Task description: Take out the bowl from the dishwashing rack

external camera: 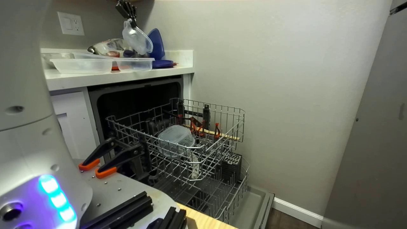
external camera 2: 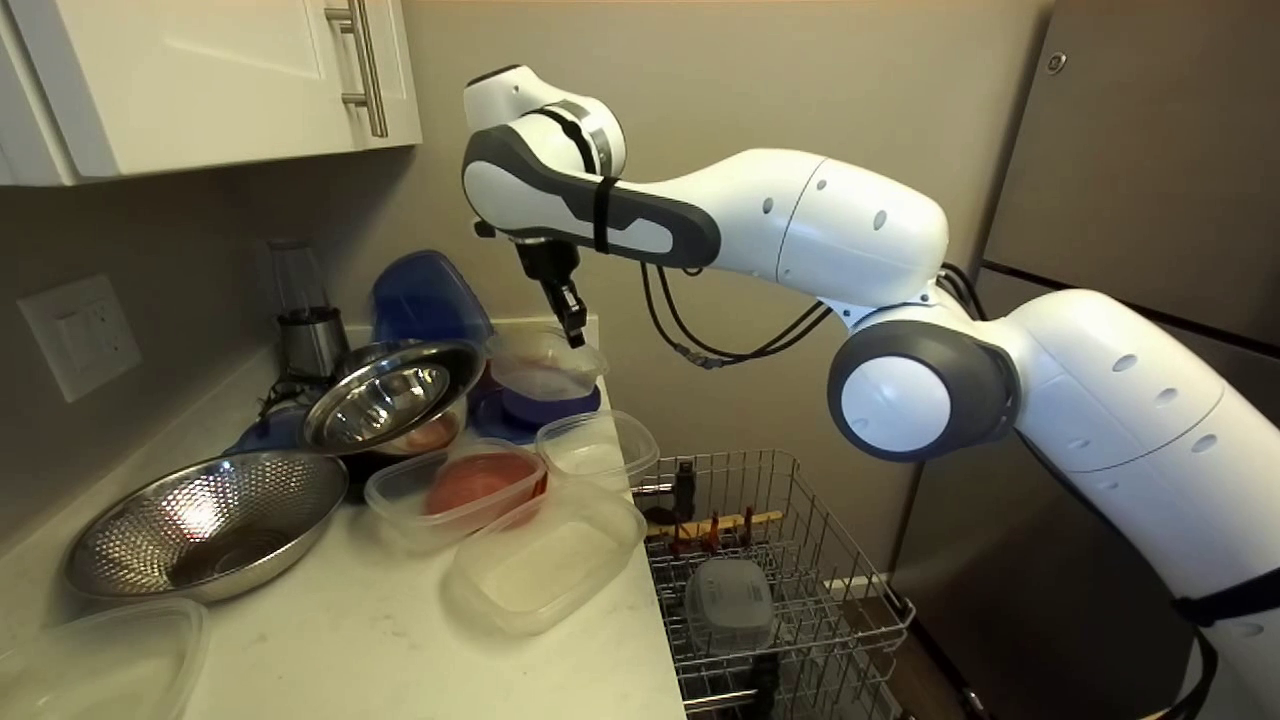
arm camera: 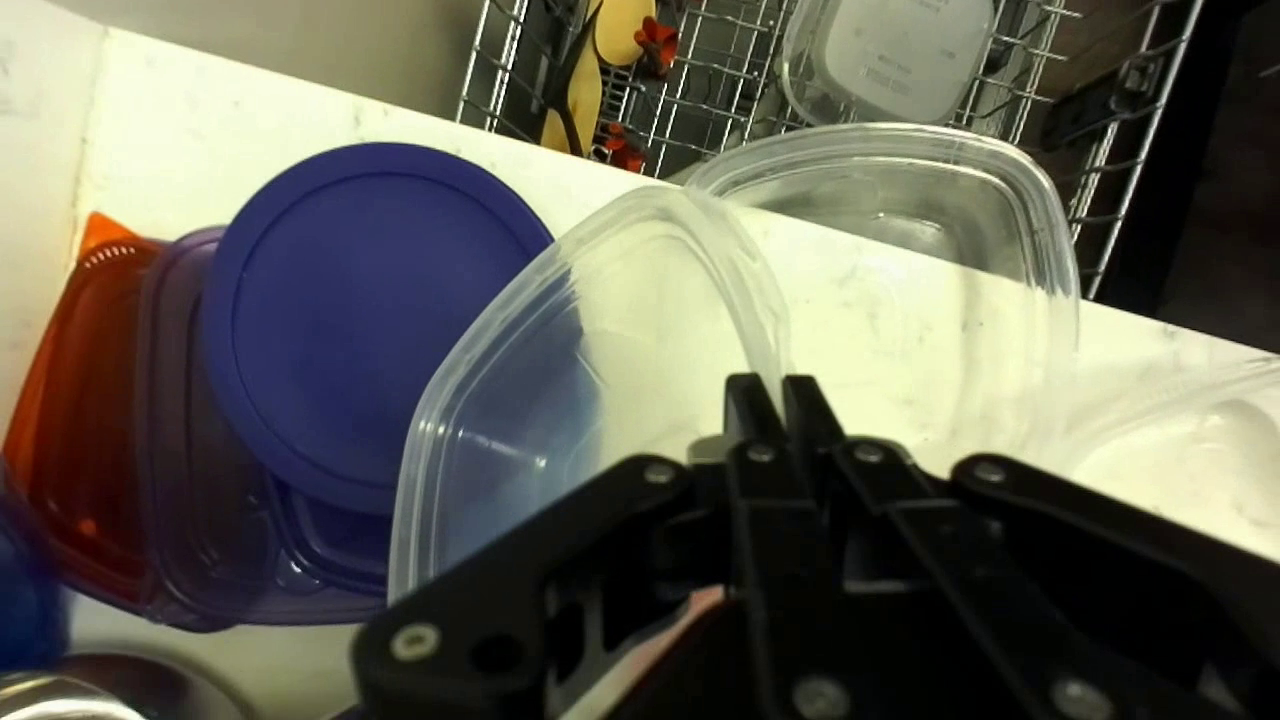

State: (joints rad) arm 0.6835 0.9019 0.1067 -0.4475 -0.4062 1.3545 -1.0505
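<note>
End effector (arm camera: 772,388) clenched on rim of bowl (arm camera: 560,400), over bench (external camera 2: 390,630) near long edge; dishwashing rack (external camera: 222,119) lower, alongside edge.

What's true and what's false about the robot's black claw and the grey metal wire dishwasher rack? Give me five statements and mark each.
The black claw is shut on the rim of a translucent whitish plastic bowl. True.
The upper grey metal wire rack is pushed fully in. False: the rack is pulled out.
A rounded translucent plastic container lies upside down in that rack. True.
The claw is down in the rack. False: the claw is above the white counter.
A round perforated metal colander stands in the rack. False: the colander stands on the counter.
</note>
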